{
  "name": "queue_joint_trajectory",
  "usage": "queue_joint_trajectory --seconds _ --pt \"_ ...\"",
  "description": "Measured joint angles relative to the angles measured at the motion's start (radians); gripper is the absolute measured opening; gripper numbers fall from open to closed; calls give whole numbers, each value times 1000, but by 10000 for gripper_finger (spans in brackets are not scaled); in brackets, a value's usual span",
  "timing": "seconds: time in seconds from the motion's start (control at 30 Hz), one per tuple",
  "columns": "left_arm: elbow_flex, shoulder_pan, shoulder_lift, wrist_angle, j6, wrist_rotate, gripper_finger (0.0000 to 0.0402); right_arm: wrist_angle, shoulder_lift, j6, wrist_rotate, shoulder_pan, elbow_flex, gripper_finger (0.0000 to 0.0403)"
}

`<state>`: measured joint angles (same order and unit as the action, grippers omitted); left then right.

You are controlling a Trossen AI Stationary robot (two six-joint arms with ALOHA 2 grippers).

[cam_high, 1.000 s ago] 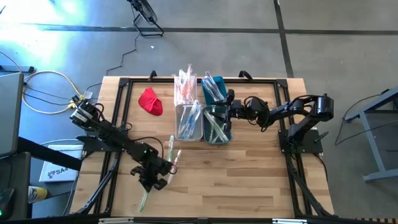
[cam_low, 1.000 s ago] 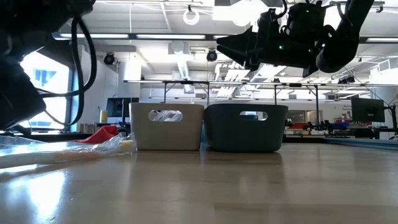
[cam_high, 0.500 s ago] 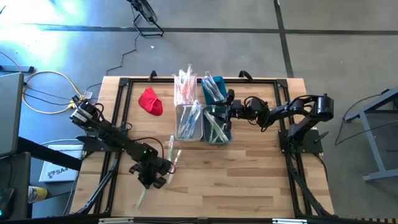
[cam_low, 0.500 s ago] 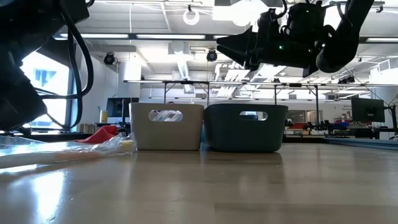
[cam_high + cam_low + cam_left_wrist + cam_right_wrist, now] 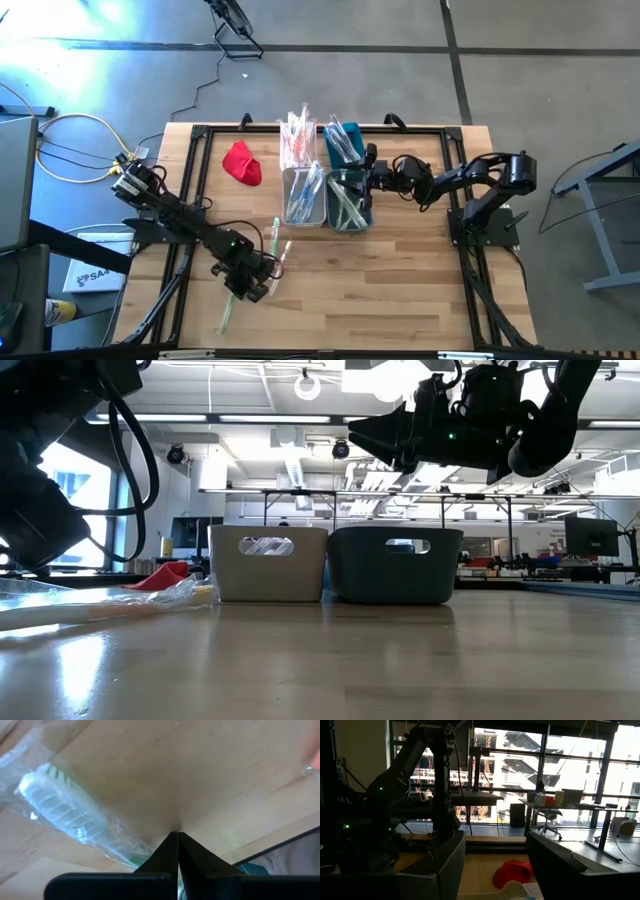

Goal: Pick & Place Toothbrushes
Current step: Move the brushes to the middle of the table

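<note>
1. Since one second ago, the left gripper (image 5: 252, 287) has moved a little toward the back over the front part of the surface (image 5: 400, 280), and the green toothbrush (image 5: 229, 315) under it has shifted with it; the right arm has not moved.
2. Left jaws are pressed fully together. In the left wrist view they meet just beside the wrapped green toothbrush (image 5: 75, 817), which lies flat on the wood.
3. Two other loose toothbrushes (image 5: 279, 245) lie just beside this gripper.
4. The right gripper (image 5: 366, 180) hangs above the teal bin (image 5: 349, 200) with its jaws wide apart and nothing between them.
5. More toothbrushes (image 5: 303, 190) lie in the white bin (image 5: 303, 198) and stand behind both bins.
6. The red cloth (image 5: 241, 162) lies left of the bins.
</note>
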<state>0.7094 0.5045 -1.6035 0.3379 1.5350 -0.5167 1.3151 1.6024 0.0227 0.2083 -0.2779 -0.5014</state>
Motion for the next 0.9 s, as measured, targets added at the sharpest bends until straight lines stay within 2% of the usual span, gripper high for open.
queue_joint_trajectory --seconds 0.27,0.4,0.57,0.73,0.9 --pt "-1 0 0 -12 -12 0 5 0 0 0 0 0 0 203" --pt "-3 -1 -4 -111 -51 -15 5 0 0 0 0 0 0 204" --pt "-2 -1 -3 -244 -64 -167 5 0 0 0 0 0 0 204" --pt "-2 0 -3 -165 102 -373 5 0 0 0 0 0 0 204" --pt "-2 0 -3 -6 116 -390 5 -1 0 0 0 0 0 203"
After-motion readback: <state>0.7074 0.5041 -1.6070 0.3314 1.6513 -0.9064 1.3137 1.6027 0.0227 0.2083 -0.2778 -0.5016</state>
